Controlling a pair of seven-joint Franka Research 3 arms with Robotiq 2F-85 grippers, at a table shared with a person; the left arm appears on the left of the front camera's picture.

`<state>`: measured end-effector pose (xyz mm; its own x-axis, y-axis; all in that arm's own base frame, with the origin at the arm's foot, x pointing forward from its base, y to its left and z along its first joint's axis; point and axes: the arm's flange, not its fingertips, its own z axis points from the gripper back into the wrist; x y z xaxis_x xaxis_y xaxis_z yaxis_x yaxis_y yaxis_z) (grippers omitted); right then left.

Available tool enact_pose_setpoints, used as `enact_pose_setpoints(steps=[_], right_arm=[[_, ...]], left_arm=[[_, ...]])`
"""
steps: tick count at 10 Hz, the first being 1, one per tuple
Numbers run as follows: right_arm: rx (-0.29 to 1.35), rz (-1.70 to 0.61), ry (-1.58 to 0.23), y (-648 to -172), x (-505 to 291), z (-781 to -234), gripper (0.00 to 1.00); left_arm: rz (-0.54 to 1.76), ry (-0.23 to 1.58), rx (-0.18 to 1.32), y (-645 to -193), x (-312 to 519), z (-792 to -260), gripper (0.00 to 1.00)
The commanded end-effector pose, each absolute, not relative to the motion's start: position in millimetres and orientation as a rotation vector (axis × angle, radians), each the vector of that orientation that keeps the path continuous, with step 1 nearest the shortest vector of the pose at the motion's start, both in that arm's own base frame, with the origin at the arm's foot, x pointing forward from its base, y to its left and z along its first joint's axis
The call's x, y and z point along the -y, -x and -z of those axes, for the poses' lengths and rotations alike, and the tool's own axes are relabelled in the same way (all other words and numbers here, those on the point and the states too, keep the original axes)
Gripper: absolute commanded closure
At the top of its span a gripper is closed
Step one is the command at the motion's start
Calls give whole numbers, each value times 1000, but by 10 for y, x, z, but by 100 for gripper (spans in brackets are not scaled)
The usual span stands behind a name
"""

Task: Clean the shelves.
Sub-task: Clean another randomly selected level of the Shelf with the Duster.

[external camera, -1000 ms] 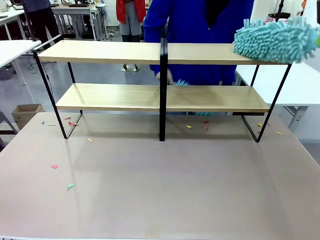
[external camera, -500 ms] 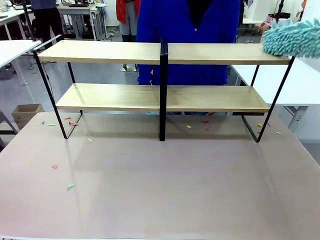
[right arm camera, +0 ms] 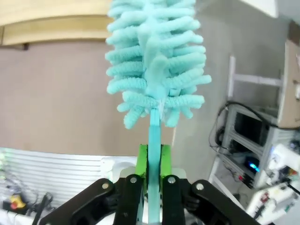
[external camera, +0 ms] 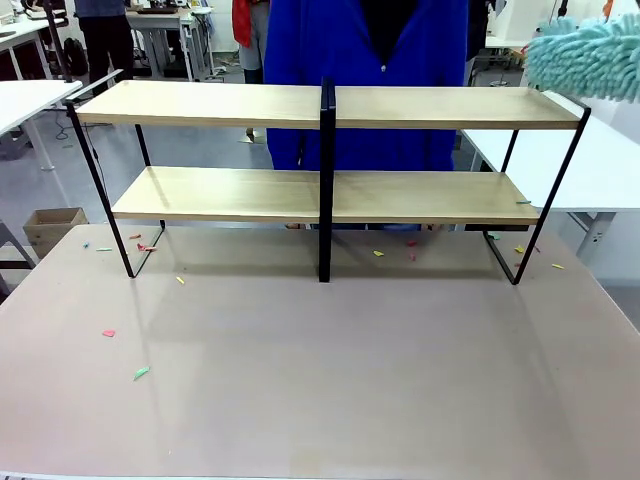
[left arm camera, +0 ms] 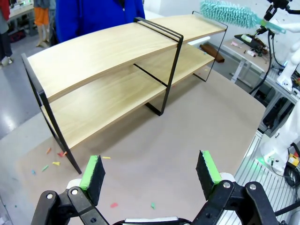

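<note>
- The shelves [external camera: 325, 150] stand at the far side of the big desk [external camera: 320, 380], right in front of a person in a blue top [external camera: 365, 70].
- The shelves are two long boards of light wood, one above the other, held in a thin black frame. A black post [external camera: 325, 180] goes up the middle.
- In the left wrist view, the shelves [left arm camera: 117, 70] run from the near left up to the far right, and both boards look bare.
- The right end effector [right arm camera: 153, 161] is closed tight on the thin blue handle of a fluffy blue duster [right arm camera: 157, 61]. Its green pads [right arm camera: 142, 161] press on both sides of the handle.
- In the front view, the duster [external camera: 590, 55] is up in the air at the top right corner, just past the right end of the top board. I cannot tell if it touches the board.
- In the left wrist view, the duster [left arm camera: 229, 13] shows far off, above the far end of the shelves.
- The left end effector [left arm camera: 150, 176] is wide open and holds nothing. Its two green pads [left arm camera: 91, 171] are far apart. It hangs above the desk, on the near side of the shelves.
- Little bits of coloured paper [external camera: 140, 373] lie on the desk. Some are near the left leg of the shelves, some near the right leg, and a few sit closer to the front on the left.
- A small cardboard box [external camera: 52, 225] sits on the floor to the left of the desk.
- A white table [external camera: 30, 98] stands off to the left.
</note>
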<state>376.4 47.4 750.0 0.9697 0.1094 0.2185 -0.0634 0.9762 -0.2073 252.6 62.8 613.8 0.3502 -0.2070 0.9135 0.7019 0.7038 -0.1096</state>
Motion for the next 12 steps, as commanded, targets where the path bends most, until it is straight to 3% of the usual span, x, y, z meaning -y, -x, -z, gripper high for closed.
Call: enact_pose_setpoints(steps=[1, 4, 8, 11, 12], right_arm=[[239, -166, 44, -3687, -328, -7479, 88], [230, -286, -179, -3565, -84, -7660, 88], [239, -749, -567, -3079, 492, -8110, 88], [461, -1087, -810, -2812, 1064, -8046, 88], [524, -1098, -852, -2874, 1180, -7941, 88]], left_arm=[[628, 543, 1056, -2526, -626, -6137, 0], [628, 543, 1056, -2526, -626, -6137, 0], [628, 543, 1056, -2526, -626, -6137, 0], [628, 543, 1056, -2526, -626, -6137, 0], [628, 543, 1056, -2526, -626, -6137, 0]])
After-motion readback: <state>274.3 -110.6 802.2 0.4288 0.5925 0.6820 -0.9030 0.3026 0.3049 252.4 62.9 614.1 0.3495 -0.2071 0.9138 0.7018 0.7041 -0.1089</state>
